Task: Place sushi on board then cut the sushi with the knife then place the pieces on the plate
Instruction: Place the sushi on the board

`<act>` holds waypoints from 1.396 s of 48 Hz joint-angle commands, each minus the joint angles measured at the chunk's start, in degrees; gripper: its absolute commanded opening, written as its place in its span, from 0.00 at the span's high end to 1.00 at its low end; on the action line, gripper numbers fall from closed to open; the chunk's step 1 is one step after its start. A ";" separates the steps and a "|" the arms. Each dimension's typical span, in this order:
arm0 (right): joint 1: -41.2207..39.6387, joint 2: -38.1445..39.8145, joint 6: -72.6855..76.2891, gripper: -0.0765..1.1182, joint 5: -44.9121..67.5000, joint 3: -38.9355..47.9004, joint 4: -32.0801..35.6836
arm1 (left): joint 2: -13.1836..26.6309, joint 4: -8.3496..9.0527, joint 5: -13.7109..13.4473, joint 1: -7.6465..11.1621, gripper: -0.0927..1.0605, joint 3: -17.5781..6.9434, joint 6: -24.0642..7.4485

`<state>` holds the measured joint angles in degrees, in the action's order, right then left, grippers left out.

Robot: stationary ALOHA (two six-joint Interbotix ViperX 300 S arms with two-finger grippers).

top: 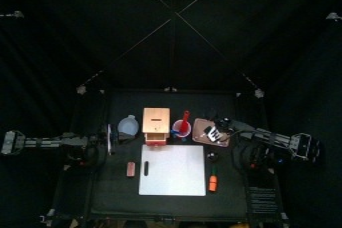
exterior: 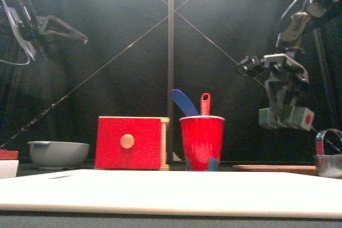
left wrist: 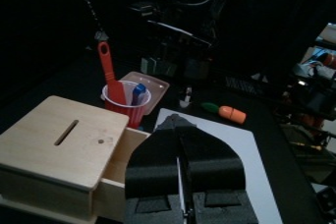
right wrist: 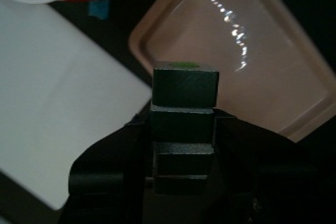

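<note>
- over the pink tray [right wrist: 250,51], at the table's right back, the right gripper [right wrist: 186,105] clamps one dark green sushi block [right wrist: 187,83].
- on the table stand one white cutting board [top: 174,170], one wooden box [top: 160,125] with a red front, one blue-grey bowl [top: 128,125], and one red cup [exterior: 203,142] holding two knives: one blue knife [exterior: 183,102] and one red knife [exterior: 205,103].
- just beside the board's right edge lies one orange toy [top: 211,183]; to the board's left lies one red and white sushi piece.
- the right wrist view shows the block between the jaws; the front view shows that gripper hanging well above the table.
- the left wrist view shows the left gripper [left wrist: 182,135], its jaws pressed together and empty; that arm rests at the table's left.
</note>
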<state>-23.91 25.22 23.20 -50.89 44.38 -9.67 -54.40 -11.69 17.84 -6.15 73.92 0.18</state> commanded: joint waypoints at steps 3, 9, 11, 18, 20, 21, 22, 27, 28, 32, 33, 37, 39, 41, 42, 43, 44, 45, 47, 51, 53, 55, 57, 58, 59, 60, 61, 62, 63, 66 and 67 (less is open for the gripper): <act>7.65 -1.58 8.88 0.45 0.00 -2.72 -0.09 | 0.18 0.18 0.53 -0.09 0.82 -0.79 -0.09; 15.91 -3.43 21.53 0.45 0.00 -4.13 6.15 | 0.18 0.44 0.44 -0.09 0.82 -0.79 -0.26; 18.63 -4.04 27.16 0.45 0.09 -4.66 8.61 | 0.18 0.53 0.53 -0.18 0.82 -0.79 -0.26; 25.58 -5.45 43.33 0.45 1.32 -5.63 16.17 | 0.18 0.44 0.53 -0.18 0.82 -0.79 0.00; 27.25 -5.71 47.64 0.45 1.85 -5.71 18.11 | 0.18 0.35 0.53 -0.18 0.82 -0.79 0.09; 28.39 -6.06 50.71 0.45 2.20 -5.80 19.16 | 0.18 0.26 0.53 -0.18 0.82 -0.79 0.18; 29.09 -6.42 52.65 0.45 2.55 -5.89 19.86 | 0.18 0.18 0.53 -0.09 0.82 -0.79 0.09; 32.78 -8.96 62.58 0.44 4.48 -6.86 22.32 | 0.18 0.00 0.53 -0.18 0.82 -0.70 0.09; 33.22 -9.49 64.07 0.44 4.92 -7.29 22.50 | 0.18 -0.09 0.53 -0.18 0.82 -0.70 0.09; 35.07 -12.74 69.61 0.44 5.80 -9.14 22.76 | 0.18 -0.18 0.53 -0.88 0.82 -0.70 -0.26; 35.33 -13.62 70.40 0.44 5.98 -9.67 22.68 | 0.18 -0.18 0.53 -1.05 0.82 -0.70 -0.18; 36.91 -18.11 72.42 0.44 6.94 -13.18 22.94 | 0.18 -0.18 0.26 -1.93 0.82 -0.53 0.09; 37.27 -20.04 72.60 0.44 7.38 -14.85 23.03 | 0.18 -0.18 0.53 -2.02 0.82 -0.44 0.09; 37.44 -22.59 72.95 0.43 7.73 -16.96 22.76 | 0.18 -0.18 0.70 -2.02 0.82 -0.44 0.00; 37.53 -23.55 72.95 0.43 7.82 -17.75 22.68 | 0.18 -0.18 0.97 -2.02 0.83 -0.44 0.00; 37.44 -24.52 73.04 0.43 8.00 -18.54 22.68 | 0.18 -0.18 1.32 -2.11 0.82 -0.44 -0.09; 37.44 -25.49 73.04 0.43 8.09 -19.42 22.68 | 0.18 -0.18 1.67 -2.20 0.82 -0.44 -0.09; 37.44 -26.37 73.04 0.43 8.17 -20.21 22.59 | 0.18 -0.09 2.20 -2.29 0.82 -0.35 -0.18; 37.35 -28.13 73.04 0.43 8.17 -21.88 22.68 | 0.18 -0.09 3.16 -2.64 0.82 -0.26 -0.35; 37.35 -32.43 72.77 0.43 8.35 -25.58 22.76 | 0.18 0.79 4.22 -3.43 0.83 0.09 -0.53; 37.18 -34.01 72.60 0.43 8.17 -26.89 22.85 | 0.26 1.58 4.31 -3.78 0.83 0.35 -0.53; 36.91 -35.42 73.12 0.43 8.09 -27.77 22.76 | 0.18 2.46 4.31 -4.13 0.83 0.70 -0.53; 36.21 -36.74 73.12 0.43 8.17 -28.83 22.59 | 0.18 3.60 4.48 -4.39 0.83 1.05 -0.44; 35.95 -37.09 73.21 0.43 8.00 -29.18 22.68 | 0.26 3.96 4.66 -4.57 0.83 1.23 -0.44; 35.68 -37.53 73.21 0.43 7.91 -29.53 22.68 | 0.18 4.22 4.75 -4.66 0.83 1.41 -0.44; 35.42 -37.79 73.21 0.43 7.73 -29.88 22.68 | 0.18 4.39 4.83 -4.75 0.83 1.49 -0.44; 35.24 -38.06 73.21 0.43 7.65 -30.06 22.68 | 0.18 4.48 4.92 -4.75 0.83 1.58 -0.35; 35.07 -38.14 73.21 0.43 7.38 -30.15 22.59 | 0.18 4.48 5.10 -4.83 0.83 1.76 -0.35; 34.98 -38.23 73.30 0.43 7.03 -30.32 22.68 | 0.18 4.48 5.27 -4.83 0.83 1.85 -0.35; 34.10 -38.67 73.39 0.43 5.89 -31.20 22.76 | 0.18 4.48 5.80 -4.83 0.83 2.20 -0.44; 33.93 -38.76 73.39 0.43 5.54 -31.55 22.76 | 0.18 4.57 6.06 -4.83 0.83 2.37 -0.44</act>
<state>11.16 -14.50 96.42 -44.38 15.12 12.92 -54.40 -7.47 22.76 -10.72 76.73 -0.26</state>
